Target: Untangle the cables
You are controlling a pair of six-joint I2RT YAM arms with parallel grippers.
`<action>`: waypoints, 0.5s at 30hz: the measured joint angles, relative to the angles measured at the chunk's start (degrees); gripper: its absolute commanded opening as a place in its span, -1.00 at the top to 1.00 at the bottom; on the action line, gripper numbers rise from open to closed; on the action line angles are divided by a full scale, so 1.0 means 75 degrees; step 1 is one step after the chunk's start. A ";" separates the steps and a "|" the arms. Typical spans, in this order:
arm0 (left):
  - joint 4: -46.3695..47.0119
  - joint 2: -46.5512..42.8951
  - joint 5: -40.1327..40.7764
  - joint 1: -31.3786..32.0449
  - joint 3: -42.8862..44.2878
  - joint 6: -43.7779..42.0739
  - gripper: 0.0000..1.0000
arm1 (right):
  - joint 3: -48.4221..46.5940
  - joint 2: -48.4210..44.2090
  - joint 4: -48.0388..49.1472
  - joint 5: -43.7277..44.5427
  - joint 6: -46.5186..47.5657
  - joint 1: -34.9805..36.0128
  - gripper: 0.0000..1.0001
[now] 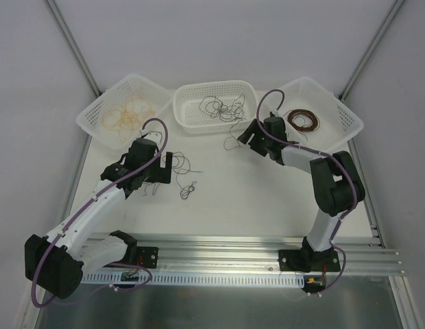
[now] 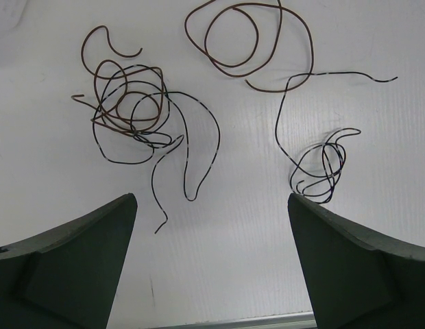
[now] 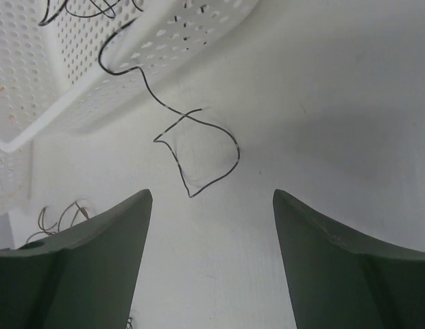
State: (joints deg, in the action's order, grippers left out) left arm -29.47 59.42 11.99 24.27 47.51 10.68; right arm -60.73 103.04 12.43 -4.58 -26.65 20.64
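Loose cables lie on the white table. In the left wrist view a brown-and-black tangle (image 2: 130, 110) sits far left, a brown double loop (image 2: 233, 41) lies at the top, and a small black knot (image 2: 323, 164) rests by the right fingertip. My left gripper (image 2: 211, 200) hangs open above the bare table just short of them, holding nothing; from above it (image 1: 166, 171) sits beside these cables (image 1: 188, 187). My right gripper (image 3: 212, 195) is open and empty. Just ahead of it, a black cable (image 3: 199, 147) trails out of the middle basket (image 3: 34, 89) onto the table.
Three white baskets stand at the back. The left basket (image 1: 96, 123) holds yellow-tan wires, the middle one (image 1: 181, 113) black wires, the right one (image 1: 343, 113) a dark brown coil. An aluminium rail (image 1: 233, 247) runs along the near edge.
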 measured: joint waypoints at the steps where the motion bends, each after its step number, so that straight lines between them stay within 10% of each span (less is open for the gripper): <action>1: 0.0000 0.0000 0.0000 0.0000 0.0000 0.0000 -0.88 | 0.0073 0.0087 0.0178 0.0003 -0.0294 0.0015 -0.50; 10: -0.0003 0.0000 0.0000 0.0000 -0.0003 0.0000 -0.88 | 0.0210 0.0973 0.1189 0.0175 -0.2454 0.0227 -0.43; 15: 0.0000 0.0000 0.0003 0.0000 -0.0003 0.0000 -0.88 | 0.0160 0.1370 0.1862 0.0189 -0.3214 0.0271 -0.02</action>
State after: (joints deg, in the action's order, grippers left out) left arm -29.47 59.42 12.01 24.27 47.48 10.68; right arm -59.53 113.32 26.39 -3.16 -50.76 22.68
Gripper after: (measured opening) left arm 0.939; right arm 0.612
